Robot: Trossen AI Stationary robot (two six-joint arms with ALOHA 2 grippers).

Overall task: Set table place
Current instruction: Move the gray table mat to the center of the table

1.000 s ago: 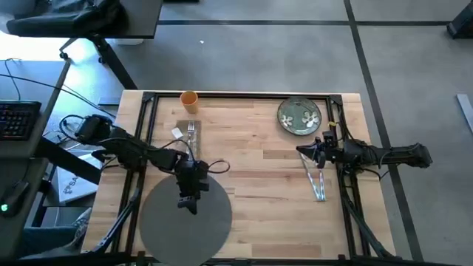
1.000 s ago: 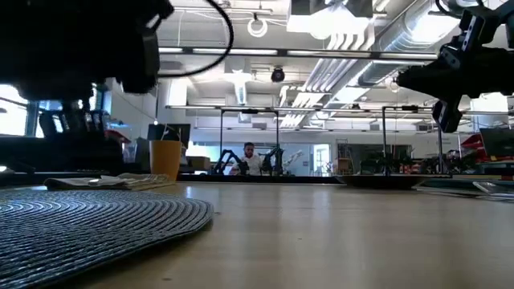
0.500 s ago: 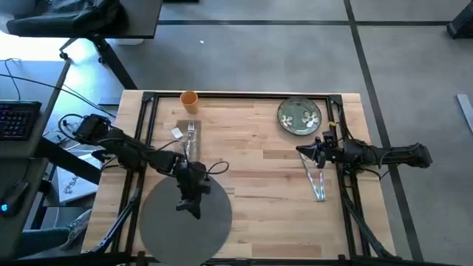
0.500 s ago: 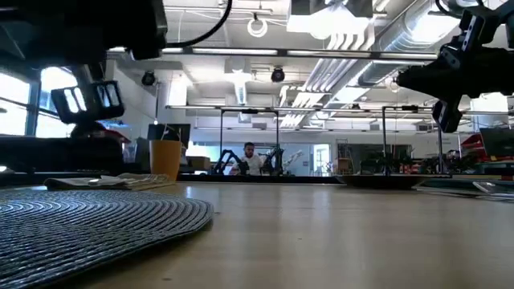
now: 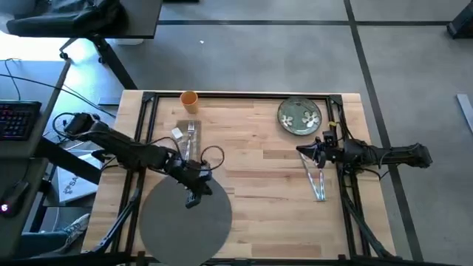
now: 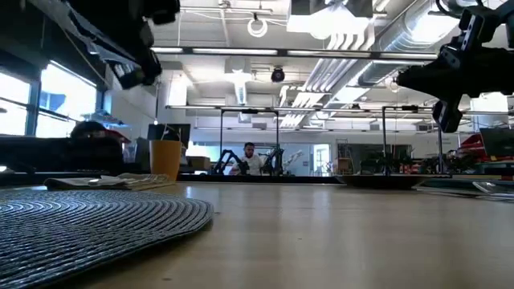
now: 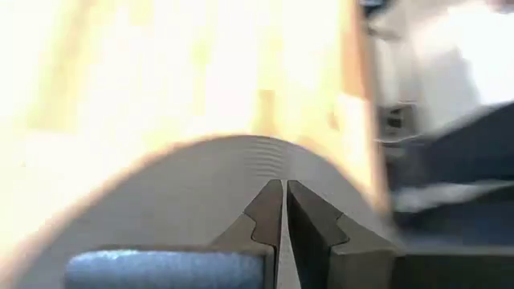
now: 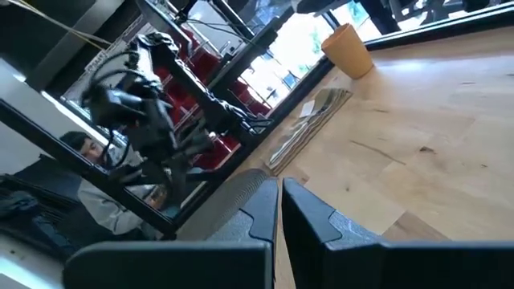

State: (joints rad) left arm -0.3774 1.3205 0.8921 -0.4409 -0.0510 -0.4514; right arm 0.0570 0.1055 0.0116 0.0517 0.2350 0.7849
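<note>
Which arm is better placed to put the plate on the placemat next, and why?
Probably the right: its gripper hangs just beside the plate, while the left gripper is over the placemat, far from it.

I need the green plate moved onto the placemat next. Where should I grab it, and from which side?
Judging by its pose, grip the plate by its rim, on the edge nearest the right gripper, coming in low from that side. It lies flat on the table near the far right corner, so only the thin raised edge offers a hold. The frame rail runs close beside it, leaving less room there.
</note>
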